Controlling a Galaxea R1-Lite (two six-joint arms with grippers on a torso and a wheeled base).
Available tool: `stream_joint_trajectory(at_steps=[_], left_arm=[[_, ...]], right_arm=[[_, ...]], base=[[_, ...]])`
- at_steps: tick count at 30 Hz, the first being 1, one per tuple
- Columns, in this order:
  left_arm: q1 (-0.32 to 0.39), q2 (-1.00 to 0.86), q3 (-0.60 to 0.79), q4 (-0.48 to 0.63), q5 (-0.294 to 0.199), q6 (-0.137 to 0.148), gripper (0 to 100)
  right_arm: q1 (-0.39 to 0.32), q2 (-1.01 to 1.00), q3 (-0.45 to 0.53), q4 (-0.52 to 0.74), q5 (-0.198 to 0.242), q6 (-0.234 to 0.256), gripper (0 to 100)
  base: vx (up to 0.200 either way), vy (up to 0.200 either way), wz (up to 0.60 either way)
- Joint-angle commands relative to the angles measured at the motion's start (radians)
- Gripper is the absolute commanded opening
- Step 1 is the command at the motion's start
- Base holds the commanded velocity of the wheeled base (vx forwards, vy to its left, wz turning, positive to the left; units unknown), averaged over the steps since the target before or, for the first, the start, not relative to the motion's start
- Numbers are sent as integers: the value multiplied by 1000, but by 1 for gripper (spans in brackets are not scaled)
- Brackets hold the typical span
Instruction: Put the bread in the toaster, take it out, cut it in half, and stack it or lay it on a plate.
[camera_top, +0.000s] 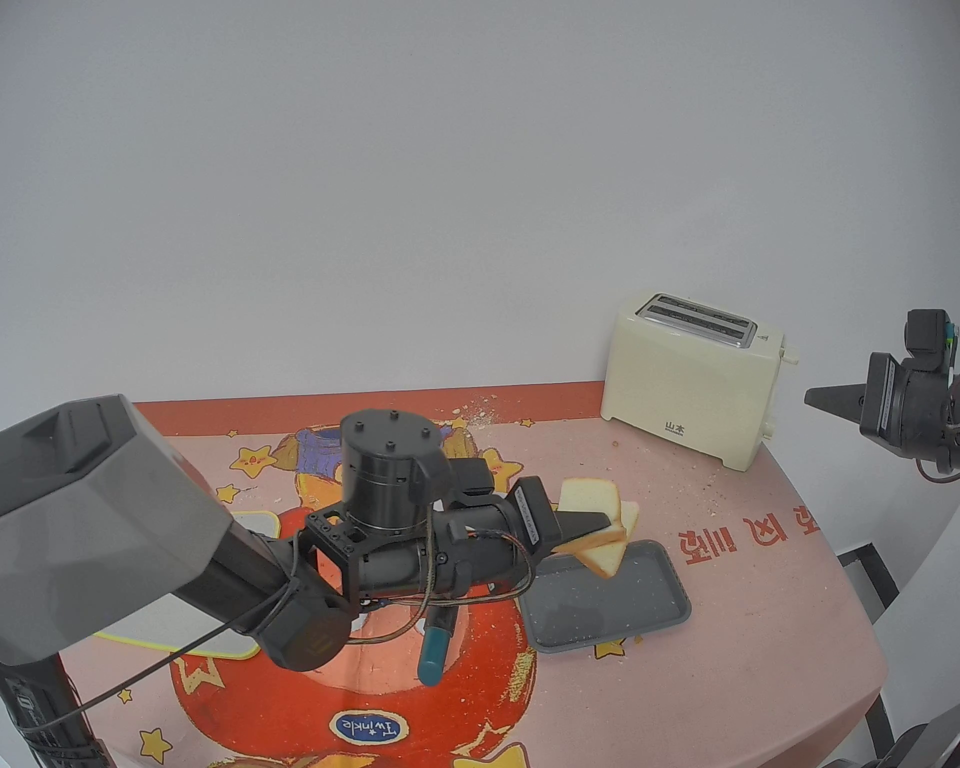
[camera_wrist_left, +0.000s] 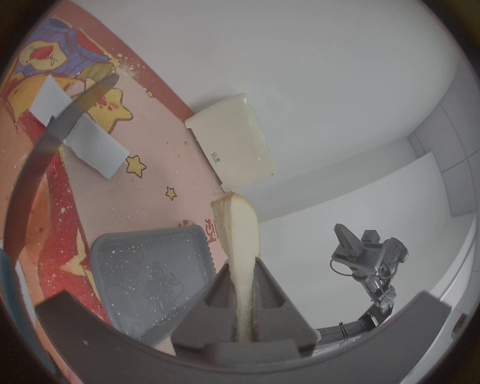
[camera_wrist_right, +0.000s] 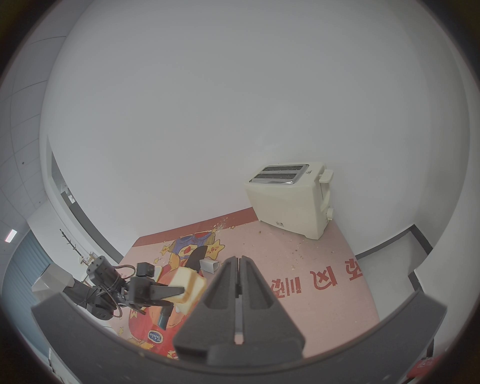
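Nearest me, one knife (camera_top: 435, 650) with a teal handle lies on the worktop (camera_top: 760, 620), partly under my left arm. Just past it, my left gripper (camera_top: 598, 522) hangs over the far edge of the one grey tray (camera_top: 640, 605) that serves as the plate. Its fingers are clenched on the bread (camera_top: 588, 495), held in the air. I count what look like two cut halves, fanned apart, one standing up and one drooping towards the tray; I cannot tell whether the lower one touches it. The tray holds only crumbs. Farther back, one cream toaster (camera_top: 690, 385) stands near the worktop's far right corner, both of its slots empty. Off to the right, beyond the worktop's edge, my right gripper (camera_top: 825, 398) is raised, its fingers pressed together on nothing

By my reading the toasting and the cutting are done: the slots are bare, the bread is in pieces and crumbs litter the cloth. What is left is to lay or stack the two halves on the tray and let go
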Motion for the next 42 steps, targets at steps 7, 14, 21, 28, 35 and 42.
stream_joint_trajectory(at_steps=[7, 14, 21, 28, 35, 42], left_arm=[[-73, 109, -93, 98, 60, -6, 0], [-89, 143, -92, 98, 65, -6, 0], [-85, 143, -90, 101, 65, -6, 0], [-84, 137, -90, 98, 64, -5, 100], [-82, 126, -93, 92, 67, -3, 100], [-81, 25, -82, 101, 67, -3, 100]], right_arm=[[18, 23, 13, 2, -7, -2, 0], [18, 29, 13, 0, -9, -1, 0], [20, 41, 13, 0, -9, -2, 0], [20, 42, 13, 0, -9, -2, 0], [20, 42, 13, 0, -9, -2, 0], [20, 42, 11, 0, -7, -1, 0]], base=[[0, 0, 0], [0, 0, 0], [0, 0, 0], [0, 0, 0], [0, 0, 0], [0, 0, 0]])
